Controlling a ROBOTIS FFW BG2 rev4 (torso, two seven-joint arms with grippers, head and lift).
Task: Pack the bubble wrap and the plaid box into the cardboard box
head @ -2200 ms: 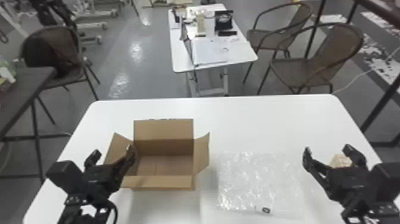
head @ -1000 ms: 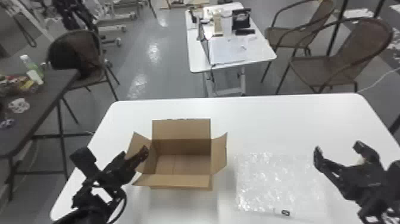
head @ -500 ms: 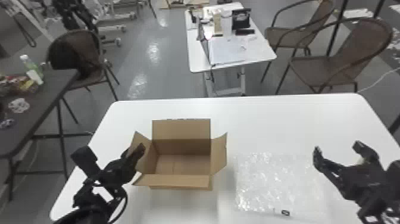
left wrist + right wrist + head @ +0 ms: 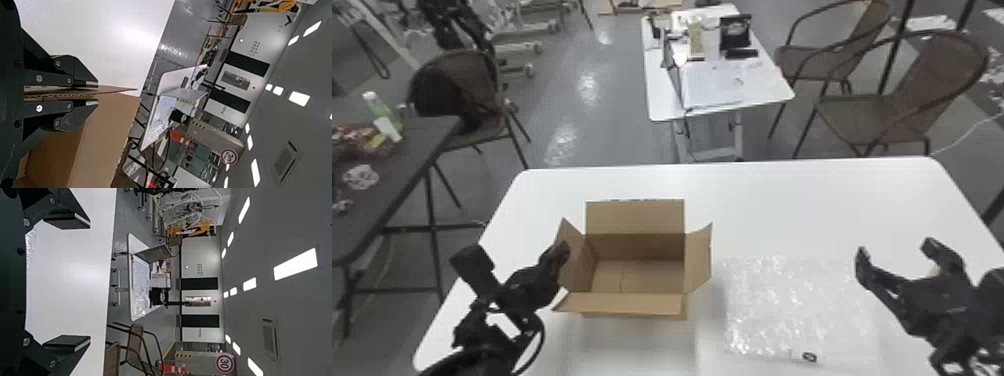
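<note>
The open cardboard box [image 4: 637, 245] stands on the white table, left of centre, its flaps spread. My left gripper [image 4: 562, 252] is at its left flap; in the left wrist view the left gripper [image 4: 94, 93] is shut on that flap [image 4: 113, 89], a finger on each side. Flat on the table, right of the box, lies the clear bubble wrap [image 4: 787, 305]. Beyond its right side my right gripper [image 4: 896, 250] is open; in the right wrist view the right gripper [image 4: 74, 282] has nothing between its spread fingers. A small pale patch behind it cannot be identified.
The white table [image 4: 782, 200] has free room behind the box and wrap. A dark side table [image 4: 407, 165] with clutter is at the left. Farther back are a small white table [image 4: 657, 100] and brown chairs [image 4: 872, 110].
The head view has shifted, so the scene sits farther right in it. My left gripper has moved to the box's left flap and shut on it. Lately the right one has hardly moved.
</note>
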